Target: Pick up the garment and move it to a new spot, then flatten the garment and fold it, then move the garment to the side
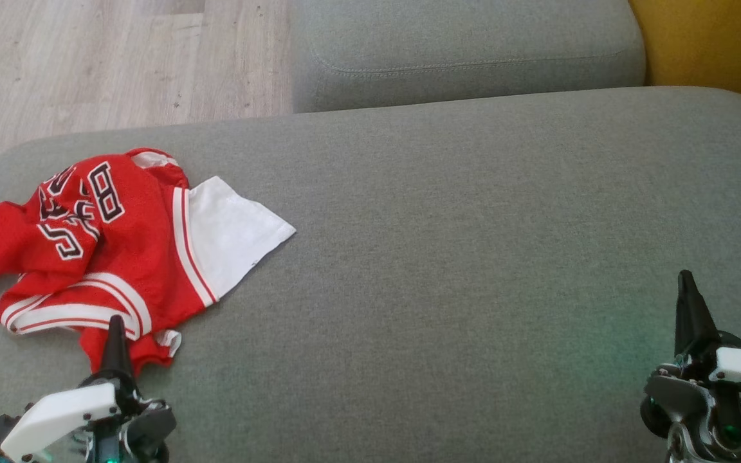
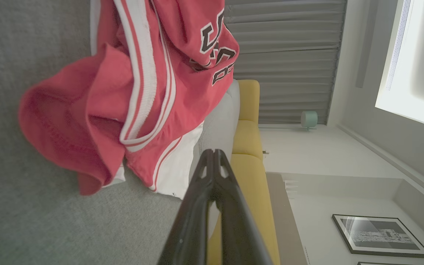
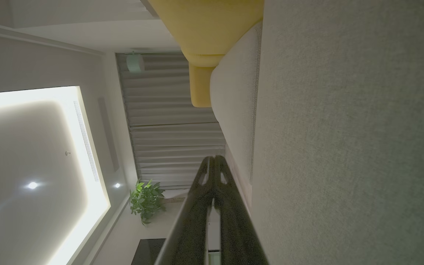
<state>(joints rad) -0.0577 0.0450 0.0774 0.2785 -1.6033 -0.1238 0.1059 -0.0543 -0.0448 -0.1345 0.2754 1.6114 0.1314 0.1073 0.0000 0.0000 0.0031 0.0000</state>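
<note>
Head view: the garment point(image 1: 107, 244) lies crumpled by the cushion's point(image 1: 473, 257) left edge, bare room right of it. The left gripper point(image 1: 115, 331), closed, empty, sits at the garment's near hem; the right gripper point(image 1: 687, 289), closed too, well right. Left wrist view: part the jaws, then pinch the striped hem point(image 2: 142, 84). Right wrist view: bare cushion alongside.

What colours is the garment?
Red garment, white stripes and panel, dark lettering; best in head view.

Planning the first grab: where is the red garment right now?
In the head view the red garment lies crumpled at the left of the grey cushion, just ahead of the shut left gripper.
</note>
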